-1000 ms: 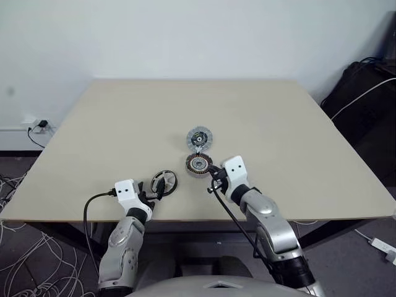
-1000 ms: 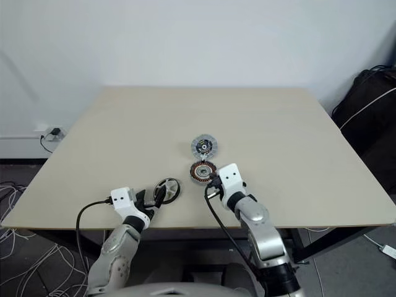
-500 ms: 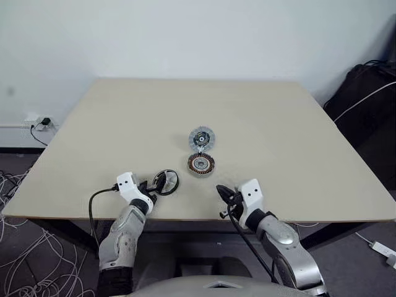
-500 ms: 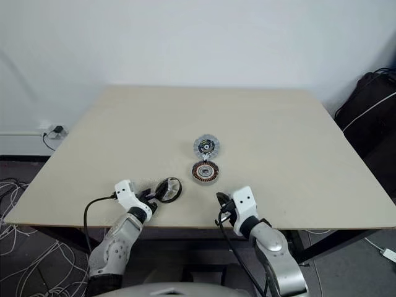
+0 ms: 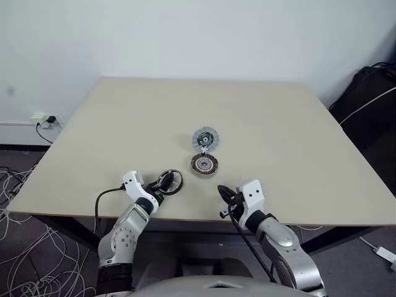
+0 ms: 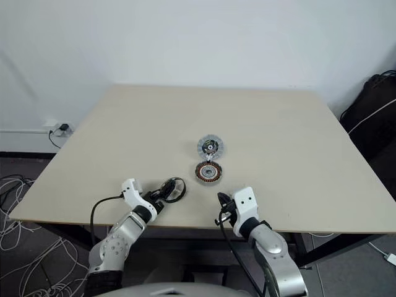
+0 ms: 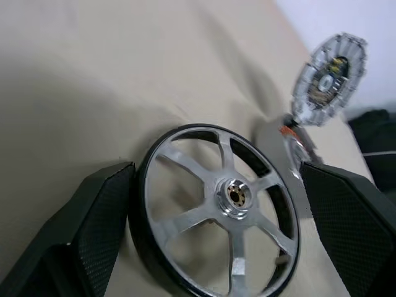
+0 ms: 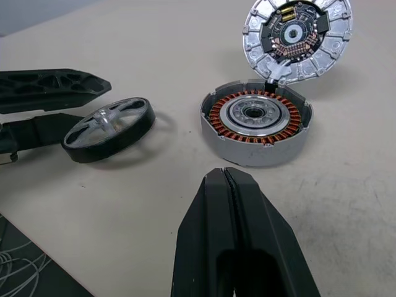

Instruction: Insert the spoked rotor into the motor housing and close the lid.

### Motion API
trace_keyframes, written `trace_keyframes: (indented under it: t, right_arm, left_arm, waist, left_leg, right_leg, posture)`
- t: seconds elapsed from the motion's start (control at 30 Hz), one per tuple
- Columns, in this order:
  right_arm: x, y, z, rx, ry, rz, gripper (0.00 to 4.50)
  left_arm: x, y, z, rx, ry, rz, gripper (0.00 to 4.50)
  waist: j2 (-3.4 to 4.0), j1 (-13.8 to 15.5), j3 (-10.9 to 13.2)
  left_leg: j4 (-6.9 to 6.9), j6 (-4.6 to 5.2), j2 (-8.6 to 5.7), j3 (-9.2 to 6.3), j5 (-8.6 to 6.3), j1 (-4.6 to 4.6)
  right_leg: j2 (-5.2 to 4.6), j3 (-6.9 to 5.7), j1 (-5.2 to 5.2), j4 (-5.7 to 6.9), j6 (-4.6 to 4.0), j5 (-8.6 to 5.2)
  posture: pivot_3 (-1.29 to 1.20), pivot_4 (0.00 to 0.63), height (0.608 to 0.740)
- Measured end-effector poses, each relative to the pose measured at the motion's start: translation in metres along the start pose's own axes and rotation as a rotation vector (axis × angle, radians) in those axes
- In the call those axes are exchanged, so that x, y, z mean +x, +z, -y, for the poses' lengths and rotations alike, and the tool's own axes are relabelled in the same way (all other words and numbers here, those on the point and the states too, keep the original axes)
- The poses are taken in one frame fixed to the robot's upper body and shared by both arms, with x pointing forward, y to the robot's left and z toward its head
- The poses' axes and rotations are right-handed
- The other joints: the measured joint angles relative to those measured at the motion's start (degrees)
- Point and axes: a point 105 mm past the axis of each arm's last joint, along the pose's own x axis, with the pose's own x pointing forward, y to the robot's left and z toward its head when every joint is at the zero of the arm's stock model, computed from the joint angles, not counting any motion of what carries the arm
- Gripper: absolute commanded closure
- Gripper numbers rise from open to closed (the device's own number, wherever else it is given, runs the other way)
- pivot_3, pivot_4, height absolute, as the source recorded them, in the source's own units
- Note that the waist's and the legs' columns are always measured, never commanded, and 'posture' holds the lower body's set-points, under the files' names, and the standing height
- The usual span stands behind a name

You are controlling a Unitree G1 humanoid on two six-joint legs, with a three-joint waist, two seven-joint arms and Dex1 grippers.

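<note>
No readable writing anywhere

The lid (image 8: 299, 35) shows small circuit parts on its inner face, but no letters or numbers can be made out there; the wheel (image 7: 218, 213), the motor cup (image 8: 258, 120) and the table (image 5: 124, 124) carry no label, brand or sign.

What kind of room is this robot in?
Probably a lab or workshop. A plain table against a bare white wall holds taken-apart motor parts: a motor housing, its lid and a spoked rotor. Loose cables lie on the floor.
</note>
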Motion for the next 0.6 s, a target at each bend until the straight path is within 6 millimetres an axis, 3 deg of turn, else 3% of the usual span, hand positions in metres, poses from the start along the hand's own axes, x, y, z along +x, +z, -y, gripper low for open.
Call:
trace_keyframes:
  t: [0.37,0.6]
  right_arm:
    - [0.0011,0.0019,0.0001,-0.005,0.005,0.004,4.47]
    - [0.0027,0.0044,-0.0002,-0.01,0.008,0.011,4.47]
  left_arm:
    - [-0.004,0.0058,0.0074,-0.08,-0.036,0.028,0.0]
    - [-0.004,-0.0031,0.0016,-0.127,0.024,-0.029,0.0]
  waist:
    - [0.0,-0.01,0.0]
    - [-0.02,0.02,0.0]
  left_leg:
    - [0.0,0.0,0.0,0.0,0.0,0.0]
    - [0.0,0.0,0.0,0.0,0.0,0.0]
  right_leg:
    - [0.01,0.0,0.0,-0.01,-0.02,0.01]
    - [0.02,-0.01,0.0,-0.01,-0.02,0.02]
  posture:
    - [0.0,0.0,0.74]
    - [0.0,0.0,0.74]
